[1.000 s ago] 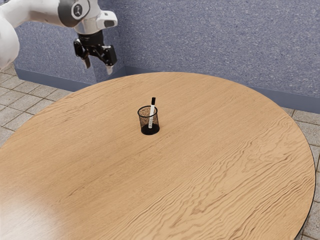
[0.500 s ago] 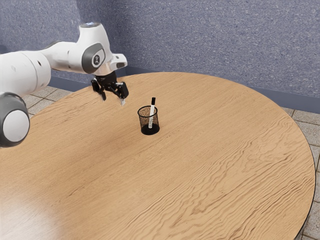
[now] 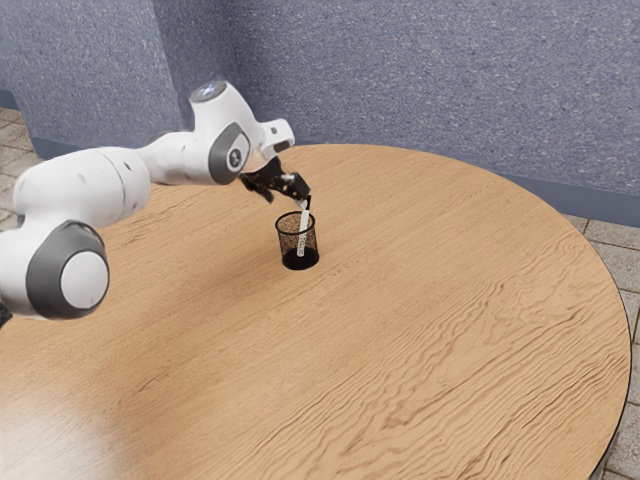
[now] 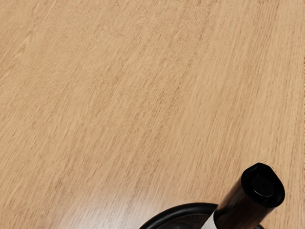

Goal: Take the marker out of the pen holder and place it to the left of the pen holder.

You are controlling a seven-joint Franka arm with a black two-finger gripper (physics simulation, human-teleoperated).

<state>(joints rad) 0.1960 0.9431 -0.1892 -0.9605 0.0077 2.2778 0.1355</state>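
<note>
Speckled blue-grey wall (image 3: 420, 90), round table (image 3: 420, 300) (wood-grained)

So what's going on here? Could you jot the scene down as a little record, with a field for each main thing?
table: wooden, with a rounded edge
pen holder: black mesh cup, upright on the table
marker: white with a black cap, standing in the cup at a slight lean, cap end up above the rim
robot arm: white and grey, reaching in from the exterior view's left
fingers: open, close to the cap
background: speckled bluish wall
job status: marker not yet taken out
</note>
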